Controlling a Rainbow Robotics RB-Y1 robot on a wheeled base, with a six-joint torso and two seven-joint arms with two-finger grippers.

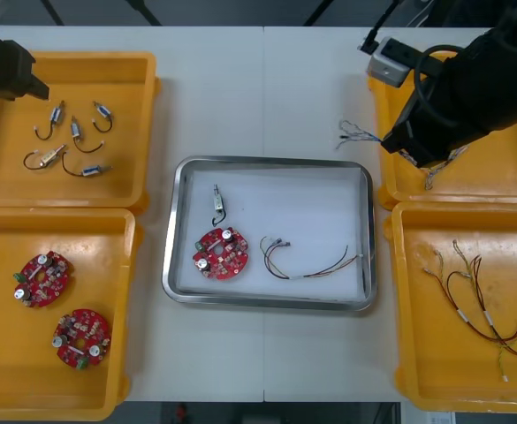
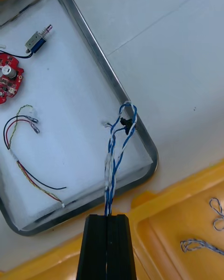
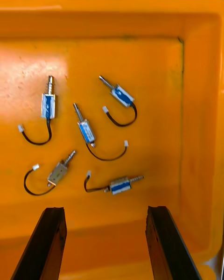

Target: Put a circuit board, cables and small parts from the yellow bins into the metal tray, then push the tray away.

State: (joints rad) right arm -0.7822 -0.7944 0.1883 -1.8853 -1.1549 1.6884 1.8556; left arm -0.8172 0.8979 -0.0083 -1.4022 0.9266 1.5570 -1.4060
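1. Right tool (image 2: pixel 106 218) is gripping the twisted blue and white cable (image 2: pixel 114 158). Its black fingers are pressing together, and the strands are coming out between the tips.
2. In the front view the loose ends of that cable (image 1: pixel 357 134) are hanging over the tabletop (image 1: pixel 267 97). They are just beside the far right yellow bin (image 1: pixel 386 190) and apart from the metal tray (image 1: pixel 271 162).
3. In the right wrist view the cable is crossing in front of a corner of the tray rim (image 2: pixel 148 142). I cannot tell whether it is touching the rim.
4. The tray is sitting mid-tabletop between the bins, white inside. It is holding:
   - one round red circuit board (image 1: pixel 221 252);
   - one small metal part (image 1: pixel 217 201) with a black lead, just beyond the board;
   - one red, yellow and black cable (image 1: pixel 307 265), lying beside the board on the robot's right.
5. Left tool (image 3: pixel 106 212) is hovering open over the far left yellow bin (image 1: pixel 72 60), its fingers standing well apart.
6. Five loose metal parts (image 3: pixel 86 130) are lying scattered on that bin's floor below the left tool. Each has a short black lead.
7. The near left yellow bin (image 1: pixel 2 371) is carrying two spare boards (image 1: pixel 41 278).
8. The near right yellow bin (image 1: pixel 404 291) is carrying a tangle of red and yellow cables (image 1: pixel 479 300).
9. Spare blue and white cables (image 2: pixel 200 246) are lying in the bin nearest the right tool.
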